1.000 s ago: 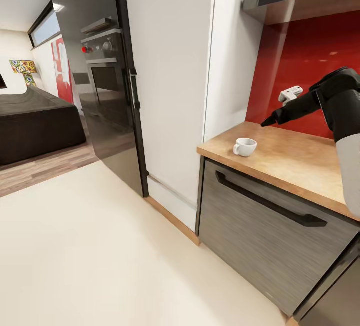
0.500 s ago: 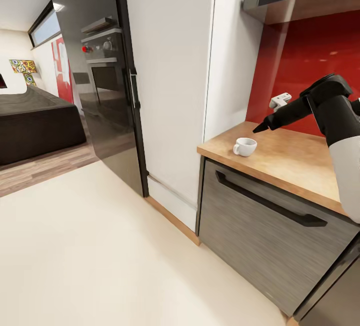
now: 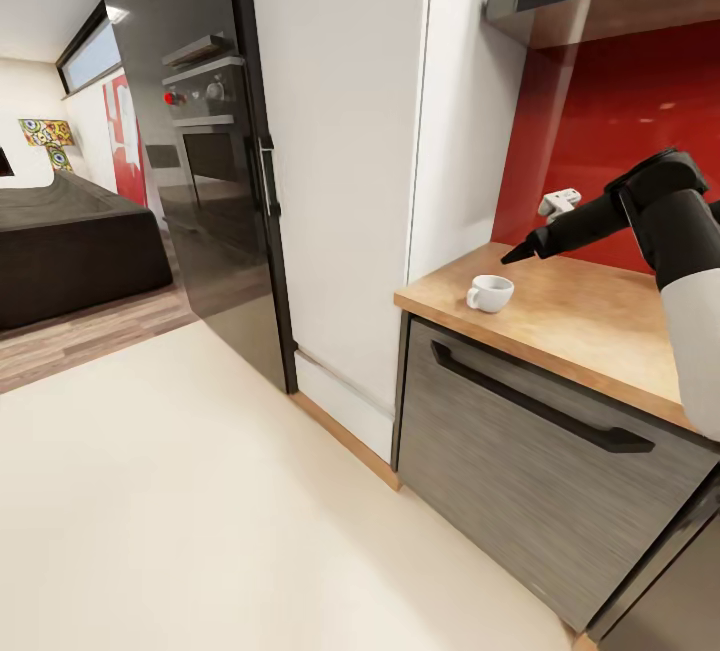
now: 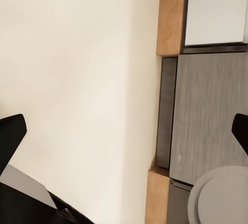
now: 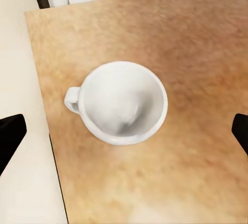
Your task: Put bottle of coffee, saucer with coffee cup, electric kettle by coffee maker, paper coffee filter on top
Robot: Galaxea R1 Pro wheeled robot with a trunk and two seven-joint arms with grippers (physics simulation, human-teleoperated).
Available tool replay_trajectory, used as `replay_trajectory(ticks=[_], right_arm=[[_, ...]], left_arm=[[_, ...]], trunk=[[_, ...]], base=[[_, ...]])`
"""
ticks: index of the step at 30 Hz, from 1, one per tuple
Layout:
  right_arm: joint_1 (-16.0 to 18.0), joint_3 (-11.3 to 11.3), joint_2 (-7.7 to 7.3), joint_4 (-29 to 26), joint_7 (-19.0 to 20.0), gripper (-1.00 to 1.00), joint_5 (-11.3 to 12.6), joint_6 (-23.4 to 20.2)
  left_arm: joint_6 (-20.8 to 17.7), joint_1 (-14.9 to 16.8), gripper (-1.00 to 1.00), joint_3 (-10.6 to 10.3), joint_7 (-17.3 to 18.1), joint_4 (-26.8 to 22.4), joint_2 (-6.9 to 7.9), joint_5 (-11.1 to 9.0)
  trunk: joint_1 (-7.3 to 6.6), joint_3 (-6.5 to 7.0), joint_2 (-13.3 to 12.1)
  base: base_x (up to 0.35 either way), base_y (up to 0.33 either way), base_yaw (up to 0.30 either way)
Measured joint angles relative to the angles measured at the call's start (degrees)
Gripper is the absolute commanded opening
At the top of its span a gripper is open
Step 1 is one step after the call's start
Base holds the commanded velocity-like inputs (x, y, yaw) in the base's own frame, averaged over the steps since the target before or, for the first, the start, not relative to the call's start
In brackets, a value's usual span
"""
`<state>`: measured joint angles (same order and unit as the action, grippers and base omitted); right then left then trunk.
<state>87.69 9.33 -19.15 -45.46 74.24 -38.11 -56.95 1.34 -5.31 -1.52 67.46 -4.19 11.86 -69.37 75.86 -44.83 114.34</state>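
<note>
Head view shows the right gripper (image 3: 520, 253) has dropped closer above the coffee cup (image 3: 490, 293), jaws spread wide, ready to grasp.

i faced a wooden tabletop (image 3: 600, 326) against a red backsplash (image 3: 640, 121), a grey drawer (image 3: 540, 451) beneath, a tall white cabinet (image 3: 340, 131) and a glossy black oven column (image 3: 200, 151) beside it, over pale floor (image 3: 200, 511).

Your right arm covers part of the brown wooden countertop (image 3: 590, 316); both wrist views crop your black fingertips (image 5: 10, 136) at the edges
</note>
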Motion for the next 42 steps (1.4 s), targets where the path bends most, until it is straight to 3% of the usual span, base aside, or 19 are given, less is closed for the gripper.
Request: replay_trajectory(ticks=[8, 42], right_arm=[[0.50, -0.62, -0.06, 2.55, 1.54, 1.00, 1.47, 0.07], [0.49, -0.24, -0.07, 2.74, 1.50, 1.00, 1.65, 0.11]], left_arm=[[0.02, -0.01, 1.00, 0.02, -0.01, 0.00, 0.08, 0.00], [0.02, -0.02, 1.00, 0.10, -0.01, 0.00, 0.08, -0.01]], trunk=[[0.00, 0.00, 0.00], [-0.02, 0.00, 0.00]], base=[[0.021, -0.049, 0.000], [0.073, -0.069, 0.000]])
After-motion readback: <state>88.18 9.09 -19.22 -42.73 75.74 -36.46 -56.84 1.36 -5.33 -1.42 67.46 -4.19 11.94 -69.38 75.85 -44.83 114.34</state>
